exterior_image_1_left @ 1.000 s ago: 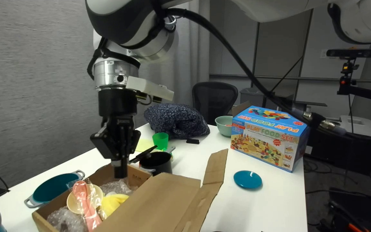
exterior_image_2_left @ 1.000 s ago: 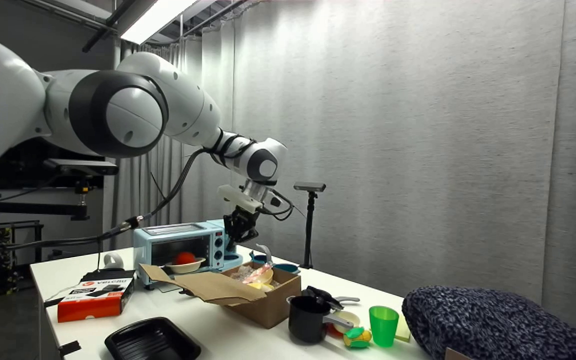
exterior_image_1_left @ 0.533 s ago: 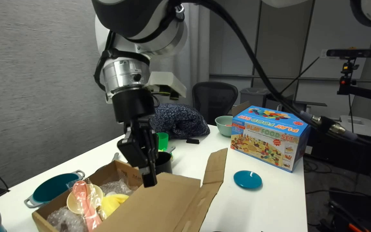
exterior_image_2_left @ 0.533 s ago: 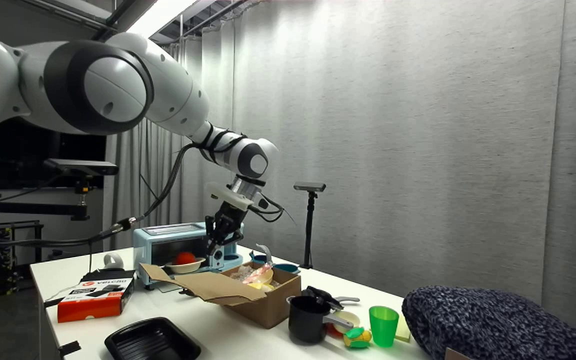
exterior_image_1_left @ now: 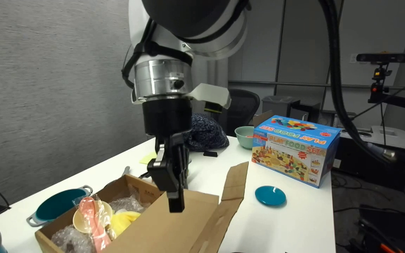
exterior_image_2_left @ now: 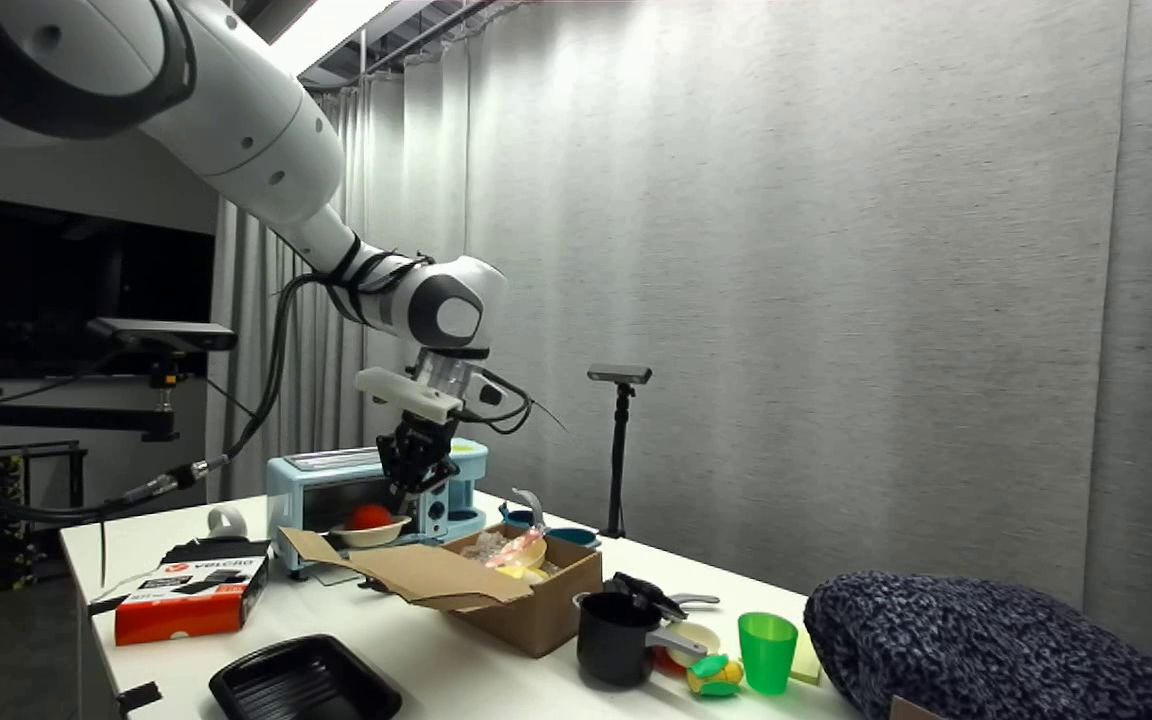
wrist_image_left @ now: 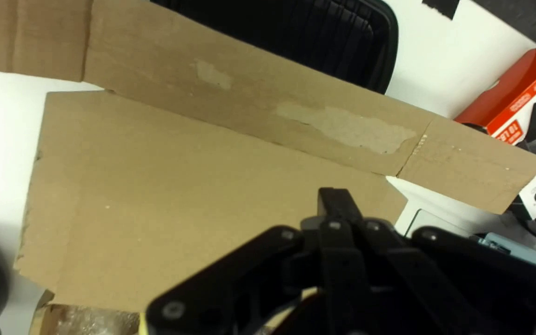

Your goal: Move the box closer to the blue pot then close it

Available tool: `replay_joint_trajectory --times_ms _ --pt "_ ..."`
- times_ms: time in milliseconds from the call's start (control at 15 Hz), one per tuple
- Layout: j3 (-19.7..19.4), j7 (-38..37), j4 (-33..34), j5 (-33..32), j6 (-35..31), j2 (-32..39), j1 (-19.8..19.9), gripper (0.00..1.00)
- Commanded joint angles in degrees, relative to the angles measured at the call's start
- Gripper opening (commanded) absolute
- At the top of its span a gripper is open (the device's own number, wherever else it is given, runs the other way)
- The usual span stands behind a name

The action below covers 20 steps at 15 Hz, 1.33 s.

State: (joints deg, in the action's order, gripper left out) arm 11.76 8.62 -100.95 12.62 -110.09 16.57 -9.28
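The brown cardboard box stands open, with yellow and pink items inside. Its near wall [exterior_image_2_left: 546, 612] shows in an exterior view. Its long flap [exterior_image_1_left: 174, 219] is folded outward and also fills much of the wrist view [wrist_image_left: 170, 200]. The blue pot [exterior_image_1_left: 60, 203], teal with grey side handles, sits close beside the box's opposite side. It also shows partly behind the box [exterior_image_2_left: 573, 537]. My gripper [exterior_image_1_left: 176, 206] is shut and empty, pointing down above the flap. Its fingertips [wrist_image_left: 340, 202] are together over the flap in the wrist view. They do not touch the flap.
A light-blue toaster oven [exterior_image_2_left: 356, 490] stands behind the flap. A black pot [exterior_image_2_left: 616, 640], a green cup [exterior_image_2_left: 767, 652], a black tray [exterior_image_2_left: 306, 680] and a red-white carton [exterior_image_2_left: 191, 605] surround the box. A teal dish [exterior_image_1_left: 270, 195] and a printed toy carton [exterior_image_1_left: 290, 154] lie beyond the flap.
My gripper has moved from above the box's contents to above its outward flap, away from the blue pot. It stays shut. The box and pot have not moved.
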Motion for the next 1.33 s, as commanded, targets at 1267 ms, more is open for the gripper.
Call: replay_joint_trajectory --times_ms 1267 --pt "-0.01 -12.74 -28.77 0.16 -25.38 -19.56 -1.05 0.00"
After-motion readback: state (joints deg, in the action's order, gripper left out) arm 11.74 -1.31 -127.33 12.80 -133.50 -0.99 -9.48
